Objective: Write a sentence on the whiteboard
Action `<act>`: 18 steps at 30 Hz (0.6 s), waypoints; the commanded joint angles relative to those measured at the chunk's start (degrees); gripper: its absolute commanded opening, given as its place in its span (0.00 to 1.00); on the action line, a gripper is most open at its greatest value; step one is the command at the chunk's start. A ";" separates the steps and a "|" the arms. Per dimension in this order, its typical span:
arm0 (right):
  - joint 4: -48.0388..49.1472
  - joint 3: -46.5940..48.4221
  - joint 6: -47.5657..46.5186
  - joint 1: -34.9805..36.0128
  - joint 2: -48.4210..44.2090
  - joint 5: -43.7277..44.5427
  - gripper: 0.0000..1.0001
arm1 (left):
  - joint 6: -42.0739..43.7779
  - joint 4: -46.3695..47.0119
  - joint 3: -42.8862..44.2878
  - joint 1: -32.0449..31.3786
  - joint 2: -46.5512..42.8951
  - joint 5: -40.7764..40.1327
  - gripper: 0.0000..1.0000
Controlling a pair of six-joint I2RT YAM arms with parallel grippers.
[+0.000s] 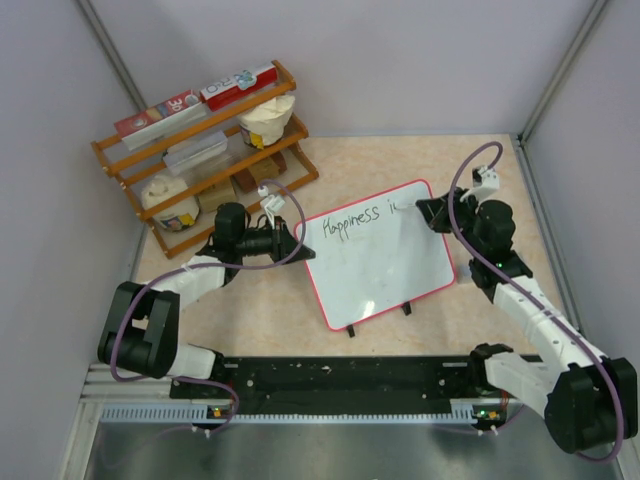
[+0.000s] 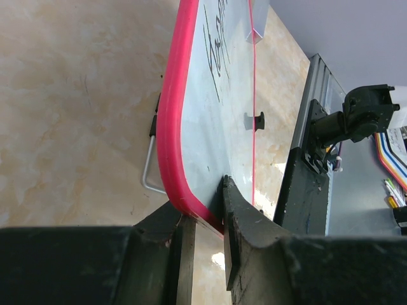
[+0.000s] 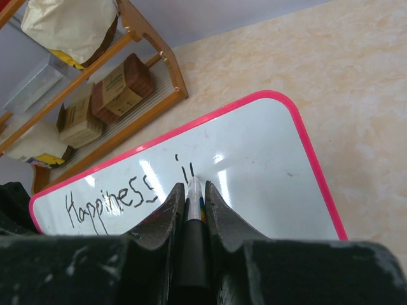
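On the counter (image 1: 470, 160), my left fingers (image 1: 288, 240) are pinching the whiteboard (image 1: 385, 265) at its corner while my right fingers (image 1: 430, 213) are clamping the marker (image 3: 194, 216), tip touching just right of the sentence (image 1: 360, 222).

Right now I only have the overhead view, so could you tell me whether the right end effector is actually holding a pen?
Observer: Yes, the right wrist view shows a pen clamped in the right end effector, tip against the whiteboard.
Operator: Thank you. Where exactly is the tip?
Observer: Just after the writing, which reads "Happiness i" plus one more stroke.
Operator: And how is the other arm gripping?
Observer: The left end effector pinches the red rim at a corner, one finger on the white face, one on the back.
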 commanded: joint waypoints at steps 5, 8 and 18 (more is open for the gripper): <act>-1.29 -2.06 -1.28 -0.52 -2.14 -0.20 0.00 | 8.31 -2.08 -1.27 -1.41 -0.11 -2.92 0.00; -1.46 -2.14 -1.20 -0.43 -2.58 -0.02 0.00 | 8.31 -2.08 -1.01 -1.41 0.15 -2.74 0.00; -0.67 -0.74 -1.19 -0.43 -1.44 0.59 0.00 | 8.39 -2.17 -1.09 -1.41 -0.02 -2.65 0.00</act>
